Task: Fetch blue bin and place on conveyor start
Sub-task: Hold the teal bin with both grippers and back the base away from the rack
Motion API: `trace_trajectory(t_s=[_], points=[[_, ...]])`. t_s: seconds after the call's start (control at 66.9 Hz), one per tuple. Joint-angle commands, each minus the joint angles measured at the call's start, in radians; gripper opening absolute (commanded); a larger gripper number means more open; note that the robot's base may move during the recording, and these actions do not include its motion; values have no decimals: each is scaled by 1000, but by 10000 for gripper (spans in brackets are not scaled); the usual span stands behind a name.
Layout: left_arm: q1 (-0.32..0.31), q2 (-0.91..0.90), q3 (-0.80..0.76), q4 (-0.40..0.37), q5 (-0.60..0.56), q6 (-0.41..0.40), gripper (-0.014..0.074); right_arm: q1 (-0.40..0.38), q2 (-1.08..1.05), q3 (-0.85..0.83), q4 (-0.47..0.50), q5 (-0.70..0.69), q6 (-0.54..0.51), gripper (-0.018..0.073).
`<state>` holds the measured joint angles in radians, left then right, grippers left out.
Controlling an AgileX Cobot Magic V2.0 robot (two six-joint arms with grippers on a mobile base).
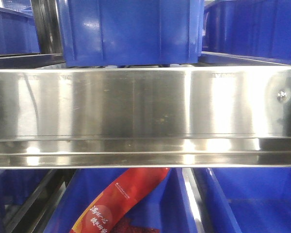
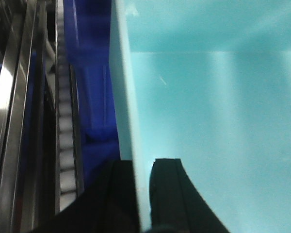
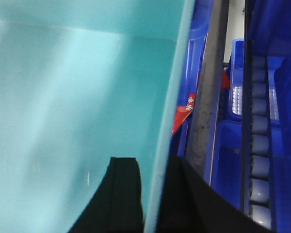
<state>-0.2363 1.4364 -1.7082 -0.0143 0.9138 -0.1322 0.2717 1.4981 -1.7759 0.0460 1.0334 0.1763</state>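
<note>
Left gripper [image 2: 141, 170] and right gripper [image 3: 151, 167] each clamp a wall of the blue bin [image 2: 223, 121].

Left gripper [image 2: 142, 167] pinches the blue bin [image 2: 213, 121] — one finger inside.

The left claw [image 2: 141, 164] sits at the bottom middle of the left wrist picture. Its two black fingers [image 2: 169, 194] point up. One finger is inside the blue bin [image 2: 213, 121] and one is outside, and they pinch the thin wall between them. The right claw [image 3: 153, 160] sits at the bottom middle of the right wrist picture. Its black fingers [image 3: 123, 194] point up too, one on each side of the bin's wall, pinching it.
</note>
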Motion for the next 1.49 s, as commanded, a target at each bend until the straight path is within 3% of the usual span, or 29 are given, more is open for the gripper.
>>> trace_trajectory(t_s=[0.0,0.493,1.479], points=[[2,-12,-7,22,-110,11,-111,-9,-17,-9,-25,-17,-20,-152],[2,-12,-7,22,-303,11,-111,-9,-17,-9,-25,-17,-20,-152],[2,-12,-7,22,-306,11,-111,-9,-16,-9,-25,-18,-20,-152]])
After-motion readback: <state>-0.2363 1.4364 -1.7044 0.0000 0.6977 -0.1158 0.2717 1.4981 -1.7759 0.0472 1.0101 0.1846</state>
